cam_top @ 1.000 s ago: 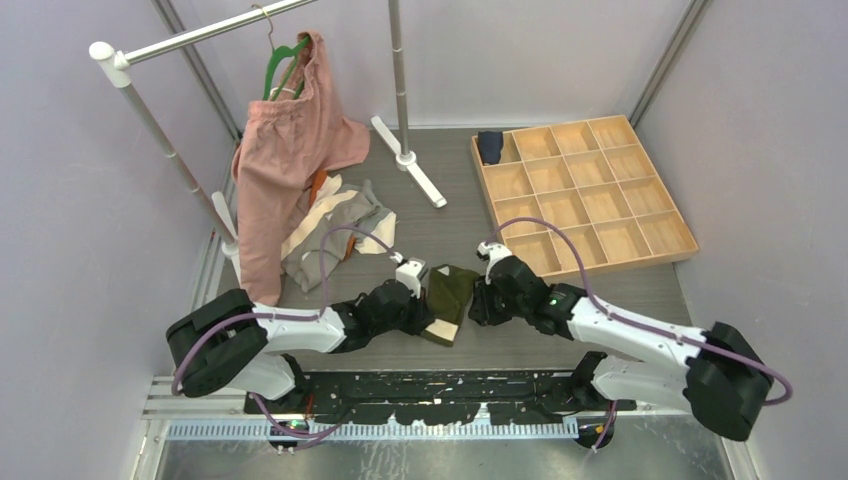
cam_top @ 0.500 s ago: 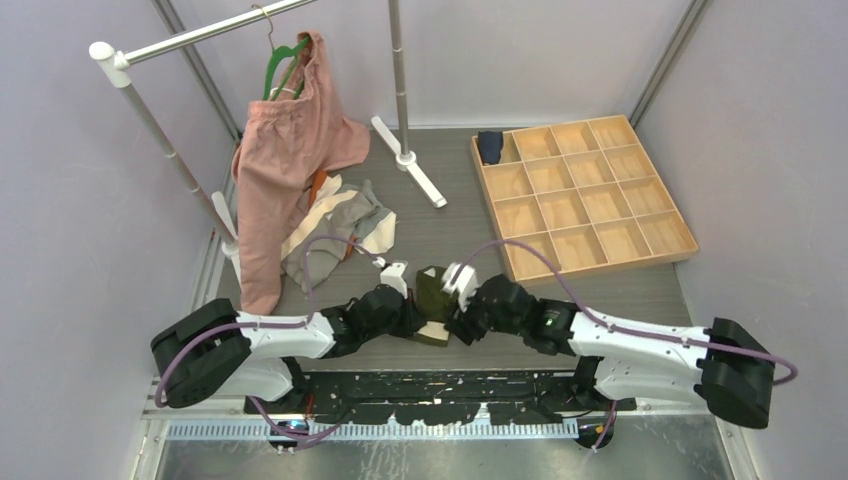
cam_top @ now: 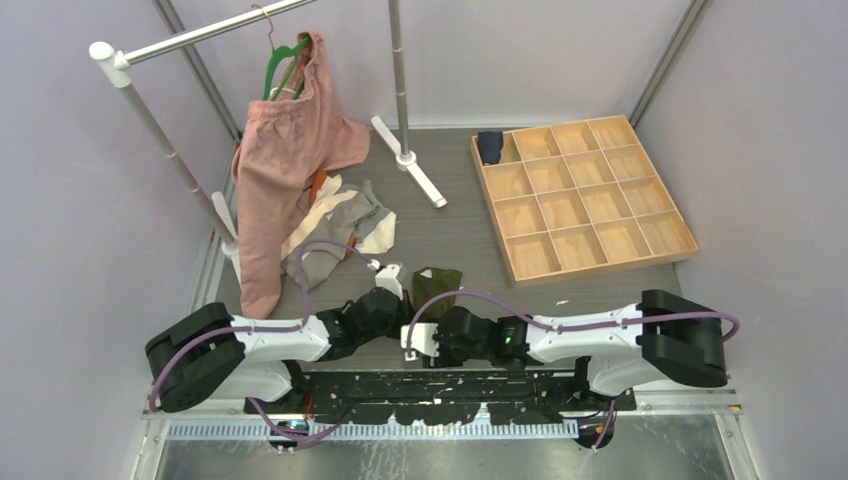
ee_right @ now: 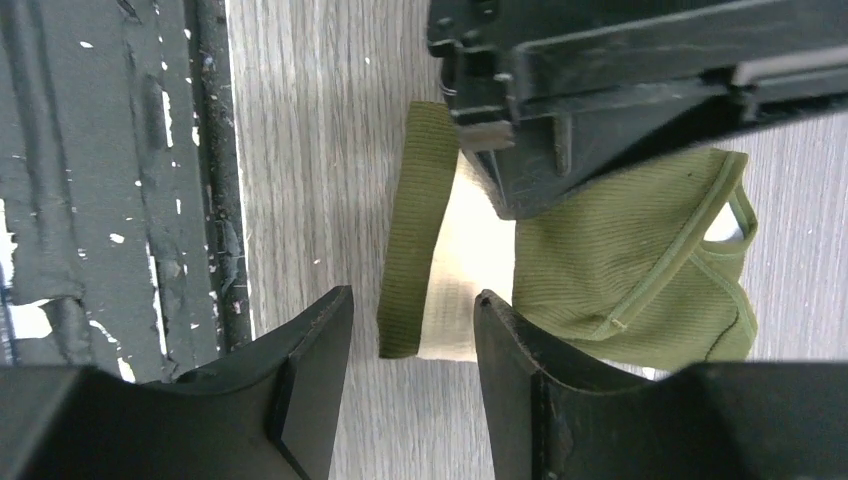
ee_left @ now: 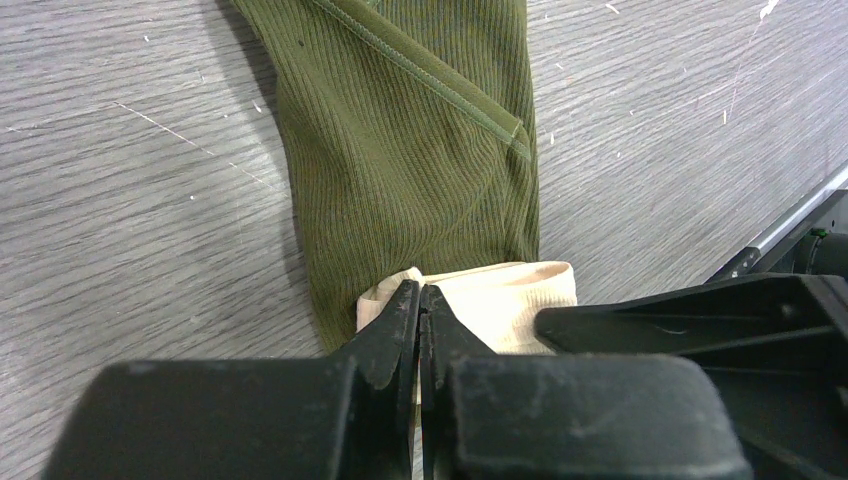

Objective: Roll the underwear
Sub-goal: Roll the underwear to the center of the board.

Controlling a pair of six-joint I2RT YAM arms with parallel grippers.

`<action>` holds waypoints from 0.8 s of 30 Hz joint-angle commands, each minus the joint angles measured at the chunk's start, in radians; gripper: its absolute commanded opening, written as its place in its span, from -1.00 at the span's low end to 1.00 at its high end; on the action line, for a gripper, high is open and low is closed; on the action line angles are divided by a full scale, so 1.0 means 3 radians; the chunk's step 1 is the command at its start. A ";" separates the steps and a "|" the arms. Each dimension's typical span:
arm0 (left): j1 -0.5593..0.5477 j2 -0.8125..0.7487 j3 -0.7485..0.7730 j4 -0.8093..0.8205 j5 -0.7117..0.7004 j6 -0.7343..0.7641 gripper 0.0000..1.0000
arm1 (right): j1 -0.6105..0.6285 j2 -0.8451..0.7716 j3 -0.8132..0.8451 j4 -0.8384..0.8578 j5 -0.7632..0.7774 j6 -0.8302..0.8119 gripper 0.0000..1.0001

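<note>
At table (ee_left: pixel 120 200) front edge, L gripper (ee_left: pixel 420 320) pinches olive underwear (ee_left: pixel 420 150) by cream waistband (ee_right: pixel 450 290); R gripper (ee_right: pixel 410 312) hangs close, jaws spread, empty. Best: roll tight, ends level.

The grey wood-grain desk (cam_top: pixel 450 215) carries olive underwear (cam_top: pixel 437 283) folded narrow near the middle of its near edge, cream waistband nearest. A pile of underwear (cam_top: pixel 340 225) lies toward the left edge, a wooden tray (cam_top: pixel 600 266) fills the far right corner, and a rack foot (cam_top: pixel 410 165) stands mid-far.
</note>
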 commanded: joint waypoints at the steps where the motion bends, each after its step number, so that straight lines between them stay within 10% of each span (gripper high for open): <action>1: -0.0014 0.0057 -0.0147 -0.0543 -0.0094 0.0074 -0.99 | 0.0101 0.0144 0.0061 0.0392 0.0355 -0.0314 0.08; 15: -0.0014 0.0134 -0.0111 -0.0545 -0.0058 0.0074 -0.99 | 0.0165 0.0431 0.0017 0.0502 0.0481 -0.0493 0.01; 24: -0.0014 0.0097 -0.0127 -0.0577 -0.0099 0.0028 -0.99 | 0.0167 0.0583 -0.0003 0.0548 0.0693 -0.0321 -0.55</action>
